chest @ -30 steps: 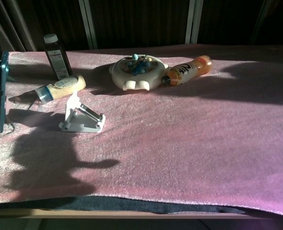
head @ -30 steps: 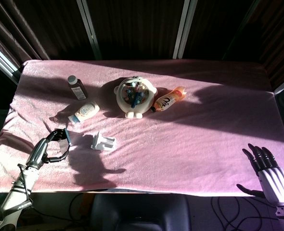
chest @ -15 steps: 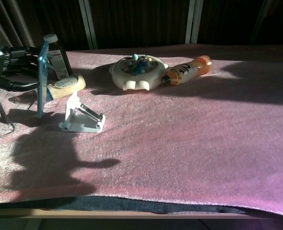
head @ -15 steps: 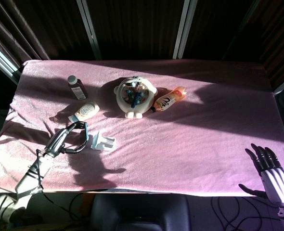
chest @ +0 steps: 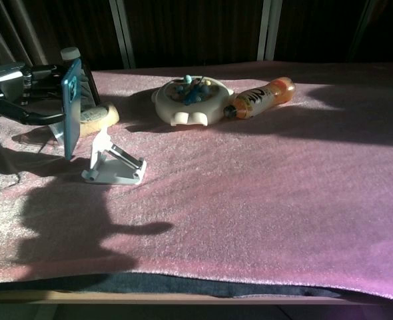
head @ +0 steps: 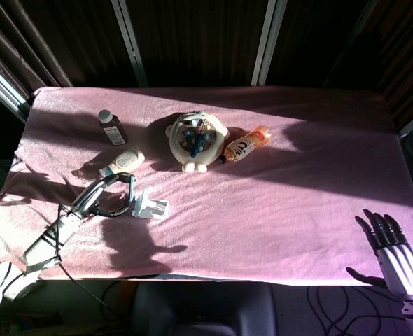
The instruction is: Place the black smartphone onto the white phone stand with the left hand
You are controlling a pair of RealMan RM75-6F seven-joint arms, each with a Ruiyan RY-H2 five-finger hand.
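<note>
The left robot hand [chest: 30, 93] has carried the black smartphone [chest: 71, 107] rightward across the near-left part of the desk [head: 276, 203] — a second ago the phone stood at the far left edge of the chest view, half a second ago it was partway over, and now it hangs just left of the white phone stand [chest: 113, 163], its lower edge close beside the stand's raised back piece. The fingers are closed round the phone from the left side, holding it upright on its short edge with the blue-rimmed side turned toward the camera. In the head view the left robot hand [head: 112, 192] shows right beside the stand [head: 150, 206], where before it sat well to the left.

So the approach looks nearly done. What remains, by my reading, is to line the phone up over the cradle, lower it in and let go — the phone does not appear to rest on the stand yet, though whether it already touches the back piece is hard to tell.

The right robot hand [head: 395, 255] sits at the near-right corner with fingers spread and nothing in it, barely shifted between frames. The dark bottle [head: 111, 127], the lying cream bottle [head: 122, 164], the round toy [head: 195, 140] and the orange bottle [head: 245, 145] have not moved.
</note>
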